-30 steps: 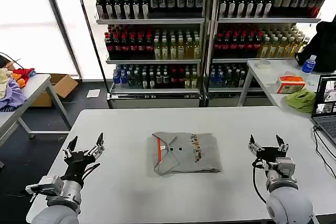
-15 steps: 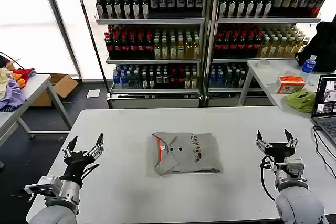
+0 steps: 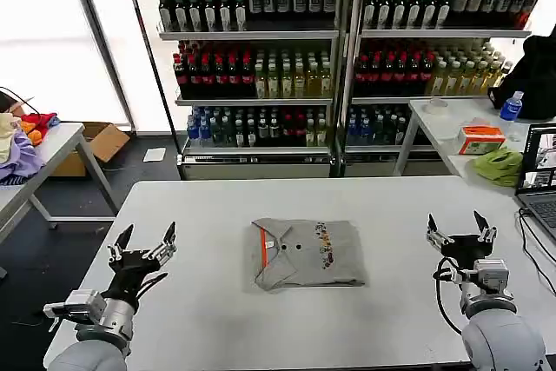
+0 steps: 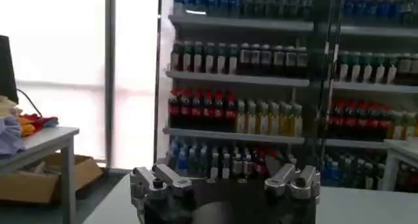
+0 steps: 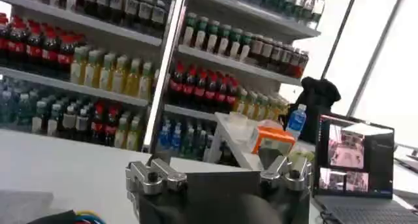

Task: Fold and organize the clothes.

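Grey folded cotton T-shirt [image 3: 307,253] lies mid-bench; left gripper [image 3: 142,244] and right gripper [image 3: 460,230] hover wide-fingered either side. Careless grasping could unfold it.

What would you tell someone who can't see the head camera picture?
A folded light grey T-shirt lies in the middle of a white table. The robot's left gripper and right gripper hover open on either side, touching nothing. Behind the table stand shelves of drink bottles.
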Controlling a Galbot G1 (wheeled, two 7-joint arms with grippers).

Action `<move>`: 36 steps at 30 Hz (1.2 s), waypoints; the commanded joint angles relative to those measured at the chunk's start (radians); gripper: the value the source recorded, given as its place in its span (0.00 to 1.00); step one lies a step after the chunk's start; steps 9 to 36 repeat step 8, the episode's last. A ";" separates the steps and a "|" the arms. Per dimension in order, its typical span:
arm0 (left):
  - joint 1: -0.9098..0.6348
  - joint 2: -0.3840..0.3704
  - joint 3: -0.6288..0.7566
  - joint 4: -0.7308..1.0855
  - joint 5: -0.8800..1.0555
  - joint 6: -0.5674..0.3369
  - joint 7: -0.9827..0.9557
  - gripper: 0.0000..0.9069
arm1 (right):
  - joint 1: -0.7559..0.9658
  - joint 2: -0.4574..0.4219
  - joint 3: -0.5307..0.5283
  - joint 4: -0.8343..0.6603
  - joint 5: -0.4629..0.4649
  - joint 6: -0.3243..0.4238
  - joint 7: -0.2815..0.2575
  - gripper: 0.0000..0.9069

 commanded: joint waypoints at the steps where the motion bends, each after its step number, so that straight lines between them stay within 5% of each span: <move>1: 0.004 0.000 0.001 -0.003 0.006 0.008 0.013 1.00 | -0.004 0.001 0.005 0.006 -0.009 -0.007 -0.016 1.00; 36: 0.006 -0.001 0.000 -0.006 0.008 0.009 0.018 1.00 | -0.002 -0.001 0.003 0.002 -0.008 -0.006 -0.017 1.00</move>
